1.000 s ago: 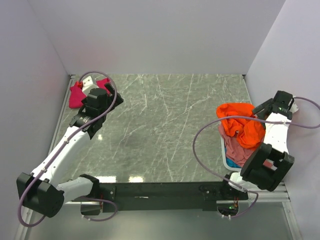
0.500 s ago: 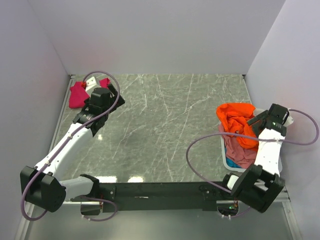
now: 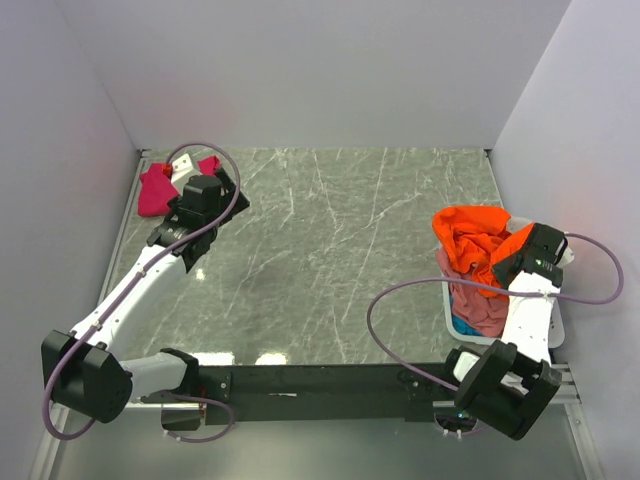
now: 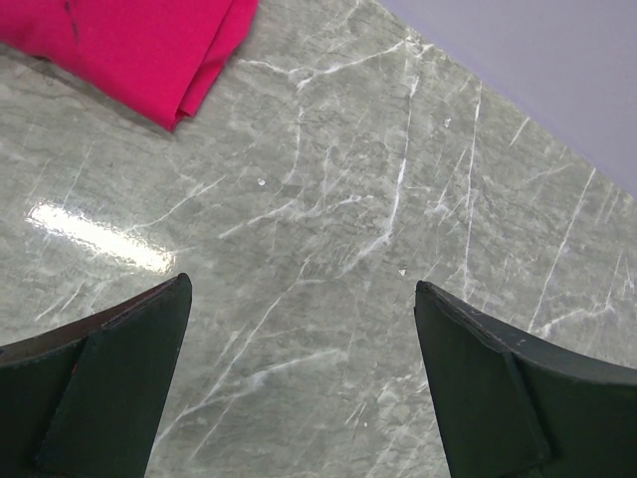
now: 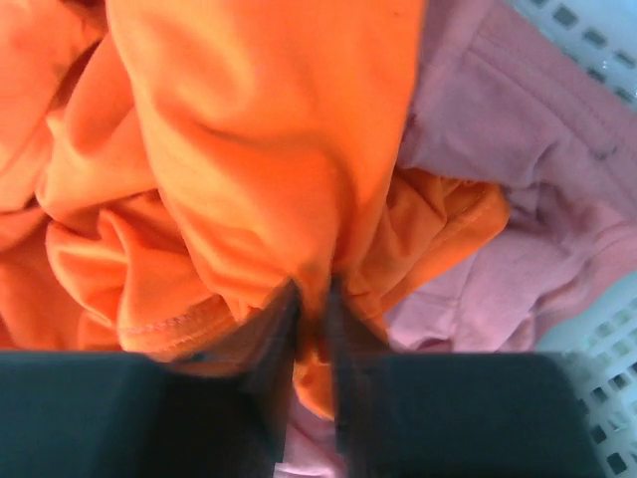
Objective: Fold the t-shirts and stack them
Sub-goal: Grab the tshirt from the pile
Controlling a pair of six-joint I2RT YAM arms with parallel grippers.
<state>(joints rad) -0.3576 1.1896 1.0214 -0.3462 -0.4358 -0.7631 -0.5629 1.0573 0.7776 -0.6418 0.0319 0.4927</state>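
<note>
Top view: white basket [image 3: 560, 325] sits at the right edge of the desk [image 3: 330, 260]. Orange t-shirt [image 3: 468, 238] is heaped over basket's far-left rim. Rose-pink t-shirt [image 3: 478, 300] lies under it inside the basket, w/ a bit of blue t-shirt [image 3: 466, 327] at basket's near-left corner. R pincer [image 3: 505, 265] is over the basket, in the orange cloth. Magenta t-shirt [image 3: 152, 192] lies well apart from basket, far left across the desk, L pincer [image 3: 190, 180] just beside it.

L wrist view: L pincer [image 4: 299, 398] gapes wide, holds nothing, above bare desk [image 4: 398, 199]. Magenta t-shirt [image 4: 129, 45], folded, is ahead-left.

R wrist view: R pincer [image 5: 314, 339] is nearly closed, pinching a fold of orange t-shirt [image 5: 269, 149]. Rose-pink t-shirt [image 5: 518, 149] is beside it, against basket lattice [image 5: 597, 339].
</note>
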